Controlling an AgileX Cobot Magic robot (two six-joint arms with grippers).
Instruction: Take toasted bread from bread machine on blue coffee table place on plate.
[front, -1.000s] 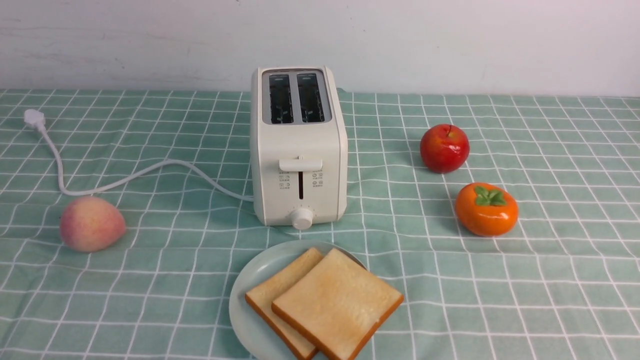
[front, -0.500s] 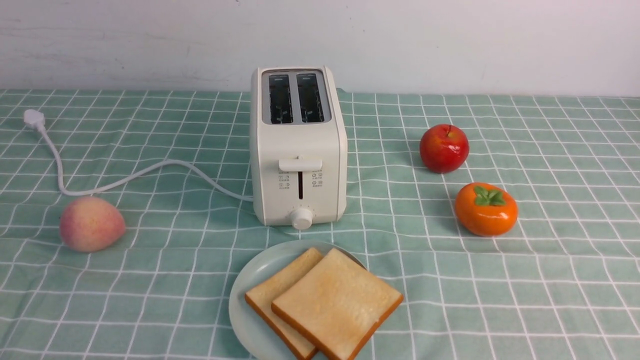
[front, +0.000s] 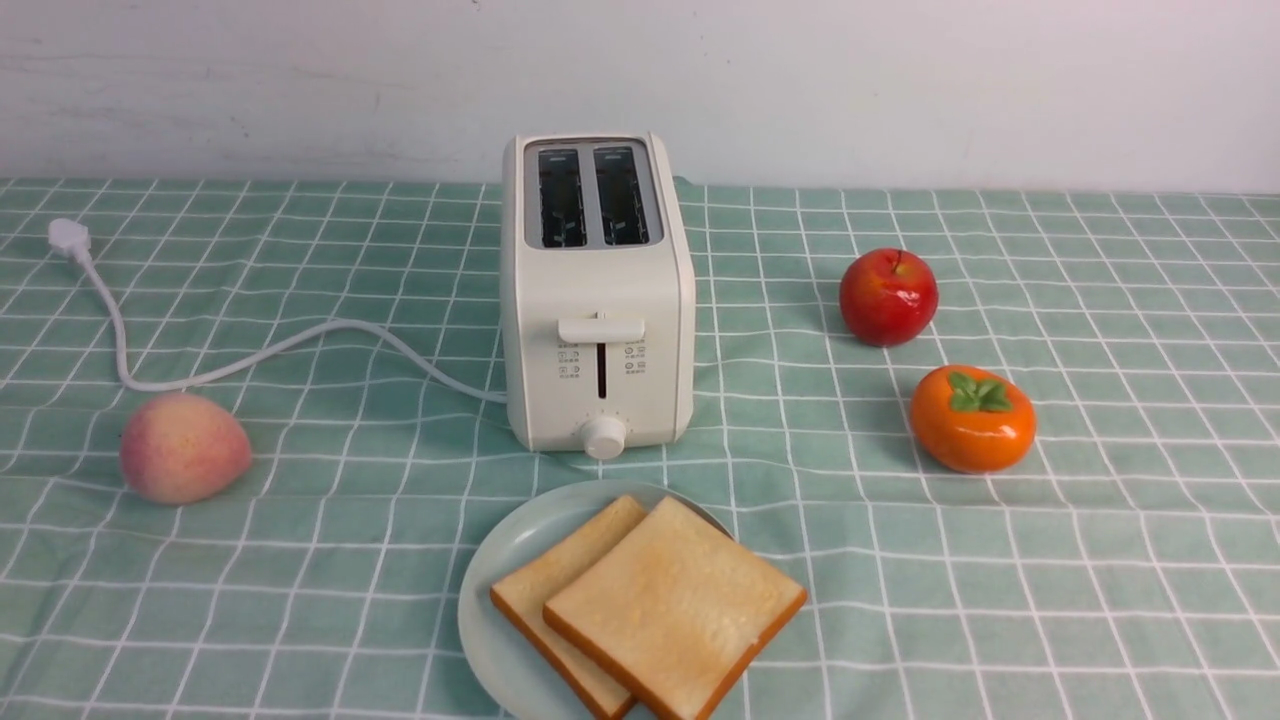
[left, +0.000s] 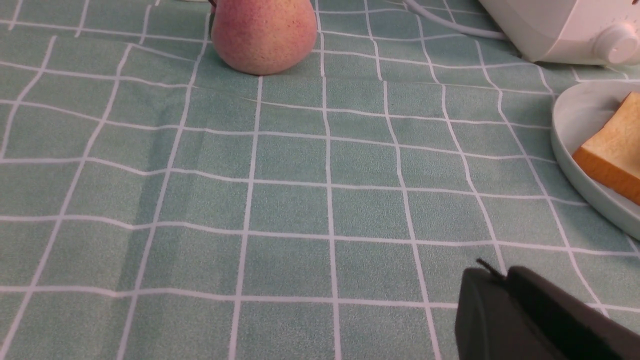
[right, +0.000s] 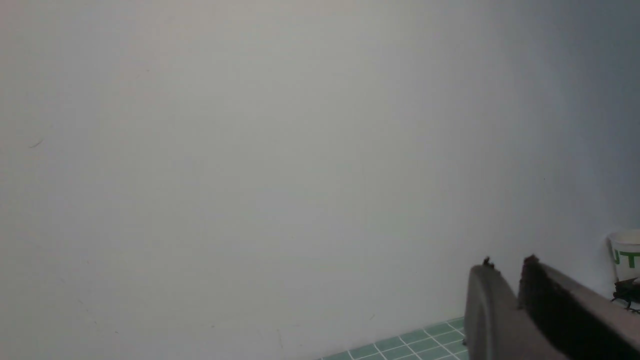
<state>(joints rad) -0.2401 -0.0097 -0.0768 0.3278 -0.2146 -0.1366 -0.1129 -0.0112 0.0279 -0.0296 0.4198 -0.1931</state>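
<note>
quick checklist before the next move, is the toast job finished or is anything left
1. Both toaster slots empty: ok.
2. Two toast slices on the plate: ok.
3. Top slice fully inside the rim: not ok, a corner overhangs.
4. Left end effector empty, fingers together: ok.
5. Right end effector empty, fingers slightly apart, facing the wall: ok.
6. Arms clear of the plate, front view: ok.

Neither arm shows in the front view. The left gripper (left: 500, 280) hangs low, its dark fingers pressed together with nothing between them. The right gripper (right: 505, 272) is raised and aimed level (fingertips nearly touching, only a thin slit between), also gripping nothing.
</note>
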